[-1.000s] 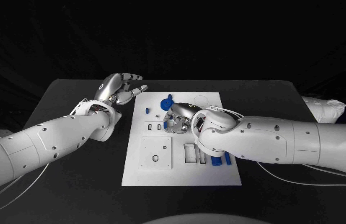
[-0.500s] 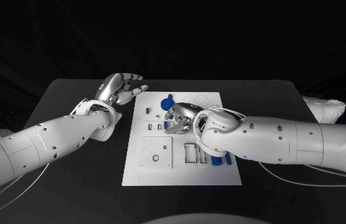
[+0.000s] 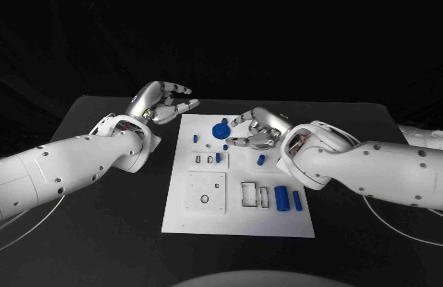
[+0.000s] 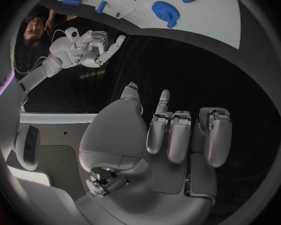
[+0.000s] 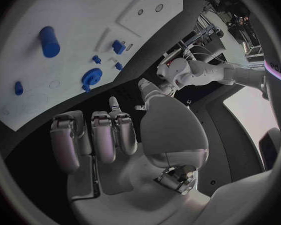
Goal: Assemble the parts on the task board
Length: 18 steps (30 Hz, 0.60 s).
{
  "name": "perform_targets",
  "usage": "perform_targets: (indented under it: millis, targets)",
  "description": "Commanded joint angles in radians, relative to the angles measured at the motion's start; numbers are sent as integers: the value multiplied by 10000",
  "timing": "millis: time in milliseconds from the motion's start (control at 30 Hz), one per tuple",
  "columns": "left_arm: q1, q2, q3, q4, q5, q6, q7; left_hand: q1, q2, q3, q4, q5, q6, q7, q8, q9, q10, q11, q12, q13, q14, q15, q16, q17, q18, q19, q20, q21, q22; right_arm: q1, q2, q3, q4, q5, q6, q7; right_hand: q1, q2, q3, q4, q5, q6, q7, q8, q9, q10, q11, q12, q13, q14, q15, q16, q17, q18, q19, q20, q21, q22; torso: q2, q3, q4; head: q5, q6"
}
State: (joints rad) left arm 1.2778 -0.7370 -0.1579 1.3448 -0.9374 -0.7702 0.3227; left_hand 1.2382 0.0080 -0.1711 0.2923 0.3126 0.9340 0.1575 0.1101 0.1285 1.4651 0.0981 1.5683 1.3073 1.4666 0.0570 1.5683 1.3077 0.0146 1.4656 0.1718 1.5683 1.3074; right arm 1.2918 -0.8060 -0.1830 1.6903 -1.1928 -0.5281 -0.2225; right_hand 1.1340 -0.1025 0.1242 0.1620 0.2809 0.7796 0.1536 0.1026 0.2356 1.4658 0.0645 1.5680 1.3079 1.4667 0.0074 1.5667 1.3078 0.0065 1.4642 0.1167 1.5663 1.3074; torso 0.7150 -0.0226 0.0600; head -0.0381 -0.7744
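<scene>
White task board point(image 3: 238, 220) at table centre, bare near edge. Two blue cylinders point(image 3: 280, 195) near its right edge. Blue gear point(image 3: 221, 131) at far end. Right hand point(image 3: 253, 128) beside gear, curled, empty. Left hand point(image 3: 162, 102) off far-left corner, curled, empty.

Matt white task board point(image 3: 238, 204); glossy silver metal robot hand point(image 3: 164, 105).
</scene>
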Motion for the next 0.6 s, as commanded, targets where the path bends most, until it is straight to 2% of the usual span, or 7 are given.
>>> perform_targets:
  millis: [33, 133, 167, 200, 267, 400, 600]
  targets:
    - [304, -209, 10, 602, -122, 1470, -1712, -280, -102, -10, 25, 46, 346, -185, 659, 428, 1057, -180, 25, 2635, 1042, -141, 25, 2631, -146, 1052, -64, 24, 2634, 165, -519, -6, 267, 2064, -590, 1473, -26, 118, 24, 49, -39, 185, 21, 134, 53, 1050, 120, 28, 2629, 1041, 110, 41, 2630, -65, 1066, 89, 45, 2634, -12, -6, 1, 211, -34]
    - [620, -405, 8, 1157, -422, 2296, -2890, -516, -461, 212, 1, 86, 534, -425, 1676, 1282, 1057, -406, 25, 2635, 1042, -338, 25, 2631, -146, 1052, -233, 24, 2634, 266, -1068, -16, 424, 3289, -345, 1780, -254, 325, -67, 242, 178, 272, 88, 245, 103, 1050, 243, 28, 2629, 1041, 220, 41, 2630, -65, 1066, 173, 45, 2634, -6, -10, 41, 298, -56]
    - [695, -452, 8, 1292, -533, 2506, -3196, -877, -824, 778, 23, 143, -700, -614, 2919, 2774, 1057, -540, 25, 2635, 1042, -610, 25, 2631, -146, 1052, -498, 24, 2634, 281, -1197, -21, 456, 3622, -253, 1826, -280, 362, -89, 268, 242, 270, 104, 261, 110, 1050, 264, 28, 2629, 1041, 241, 41, 2630, -65, 1066, 193, 45, 2634, -1, -8, 43, 318, -55]
    - [777, -512, 8, 1454, -687, 2749, -3551, -1137, -1059, 1145, 44, 133, -1346, -685, 4144, 4093, 1057, -658, 25, 2635, 1042, -733, 25, 2631, -146, 1052, -675, 24, 2634, 295, -1345, -28, 490, 4041, -130, 1875, -314, 405, -116, 302, 304, 261, 125, 275, 116, 1050, 289, 28, 2629, 1041, 264, 41, 2630, -65, 1066, 215, 45, 2634, 10, 3, 35, 402, -27]
    - [920, -632, 6, 1792, -1090, 3245, -4306, -1126, -1046, 929, 24, 146, -1304, -737, 5136, 5103, 1057, -688, 25, 2635, 1042, -688, 25, 2631, -146, 1052, -614, 24, 2634, 317, -1657, -43, 578, 4859, 59, 1886, -350, 518, -165, 358, 415, 243, 172, 315, 132, 1050, 343, 28, 2629, 1041, 315, 41, 2630, -65, 1066, 266, 45, 2634, 28, 47, 19, 558, -30]
    - [1068, -663, 2, 2148, -1650, 4273, -5520, -1279, -1319, 730, 57, 232, -1054, -915, 5956, 6020, 1057, -877, 25, 2635, 1042, -802, 25, 2631, -146, 1052, -675, 24, 2634, 333, -2079, -64, 700, 5440, 214, 1891, -291, 550, -193, 331, 394, 275, 203, 368, 152, 1050, 379, 28, 2629, 1041, 350, 41, 2630, -65, 1066, 299, 45, 2634, 37, 104, 32, 668, -20]
    - [1149, -417, -6, 2340, -1947, 5880, -6910, -1621, -1474, 603, 71, 309, -708, -1095, 6040, 6311, 1057, -1044, 25, 2635, 1042, -949, 25, 2631, -146, 1052, -780, 24, 2634, 334, -2428, -85, 790, 5684, 332, 1866, -308, 632, -253, 374, 493, 307, 223, 434, 175, 1050, 404, 28, 2629, 1041, 380, 41, 2630, -65, 1066, 338, 45, 2634, 52, 122, -15, 695, -9]
